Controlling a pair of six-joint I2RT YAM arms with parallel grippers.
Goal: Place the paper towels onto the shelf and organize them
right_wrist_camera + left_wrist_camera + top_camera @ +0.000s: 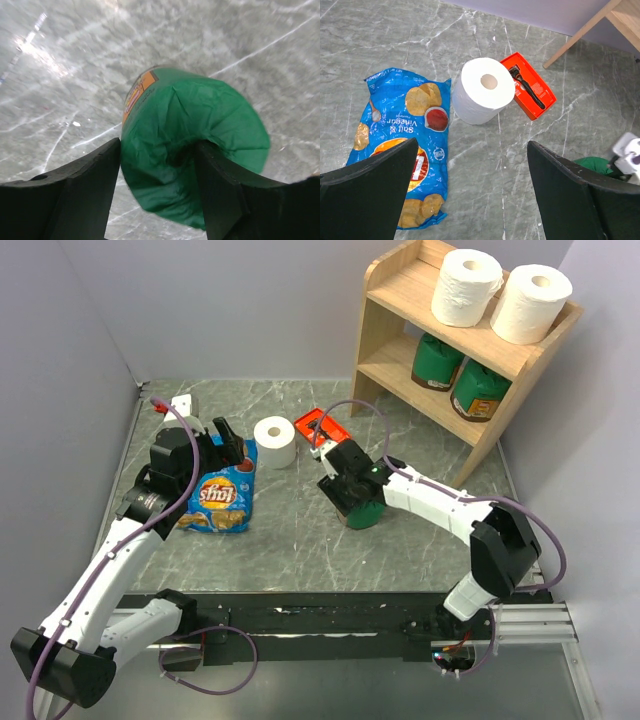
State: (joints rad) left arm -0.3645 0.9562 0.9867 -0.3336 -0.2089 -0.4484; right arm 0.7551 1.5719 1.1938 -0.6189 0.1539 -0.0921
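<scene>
- Paper roll (274, 441) not yet shelved stands upright on the counter (300, 550), just beside the chip bag (215, 500) and close to the red tray (322, 426). Two rolls (466, 286) (531, 302) already sit together on the top tier of the shelf (368, 330).
- Expect it to be light, soft and easily crushed. Squeeze gently across its round wall at mid-height.
- Your left claw (472, 145) hangs wide open short of the roll, holding nothing.
- Your right claw (159, 145) is closing around a green canister (195, 145) low over the counter.
- The grey marbled counter looks smooth, so a nudged roll may slide.
- Bare board remains left of the shelved rolls. Two green canisters (437, 362) (478, 390) fill the lower tier.
</scene>
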